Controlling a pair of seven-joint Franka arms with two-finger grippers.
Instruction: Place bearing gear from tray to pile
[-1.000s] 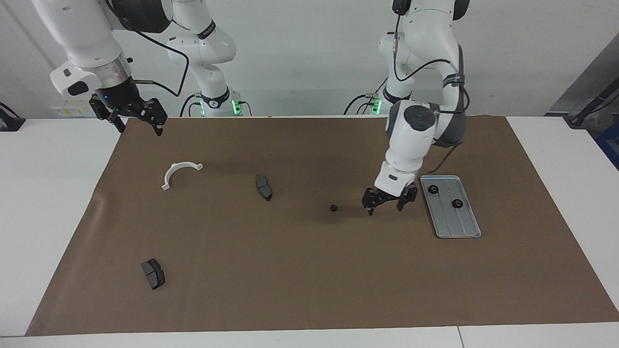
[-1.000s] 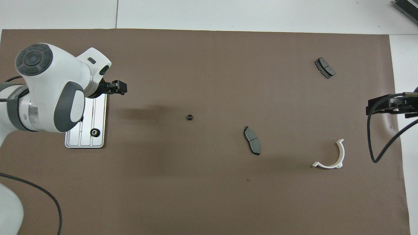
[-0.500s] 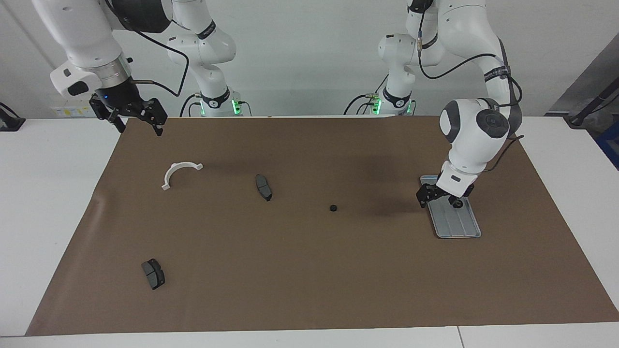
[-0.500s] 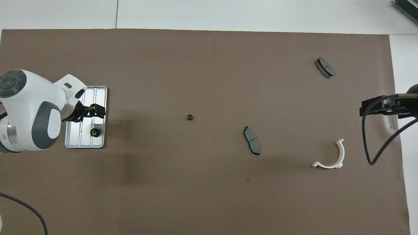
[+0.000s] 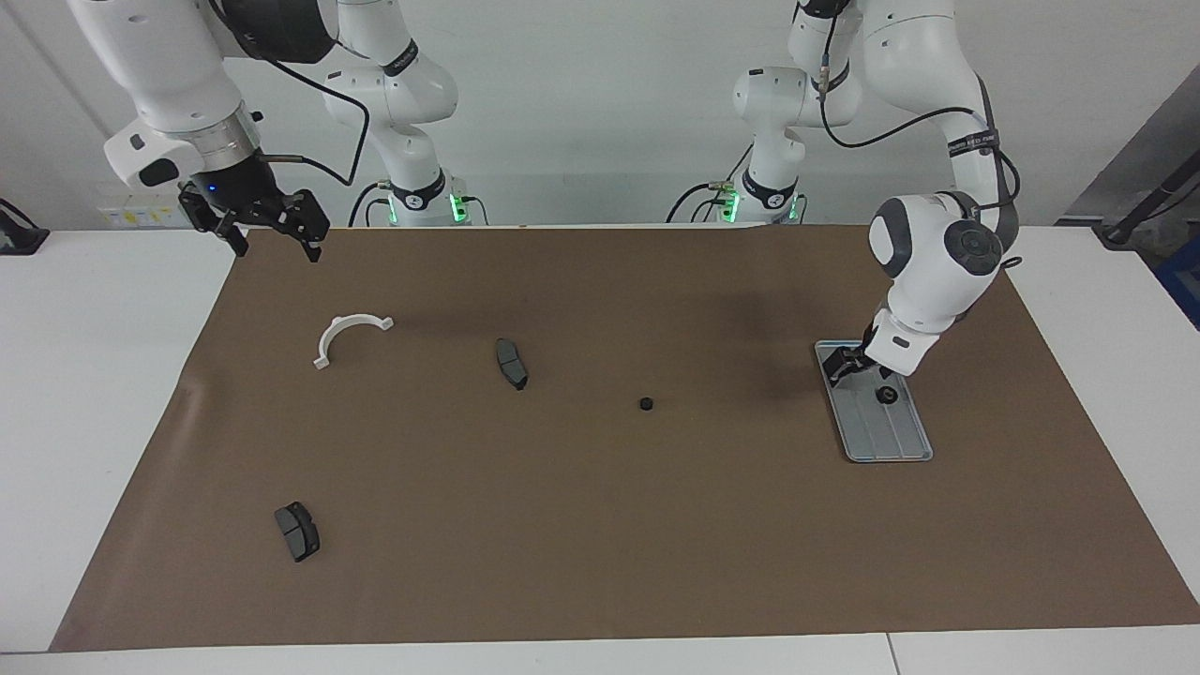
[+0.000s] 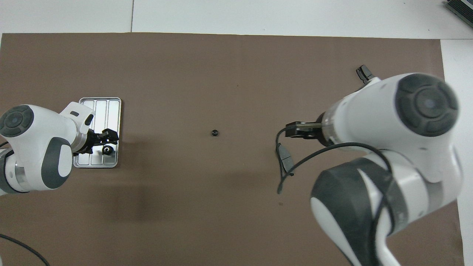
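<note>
Left gripper (image 5: 858, 367): low over the tray, at its end near the robots. Its fingers are open; I cannot tell how far, or whether they are moving.
Tray (image 5: 891, 439): lies flat on the brown mat (image 5: 600, 562), toward the left arm's end of the surface.
Bearing gear (image 5: 885, 396): in the tray, just beside the left gripper.
Second gear (image 5: 646, 404): on the mat, well apart from the tray.
Brake pads (image 5: 511, 363): on the mat.
White bracket (image 5: 349, 336): on the mat.
Right gripper (image 5: 272, 228): moves fast up high toward the middle of the mat, fingers spread, nothing in it.
</note>
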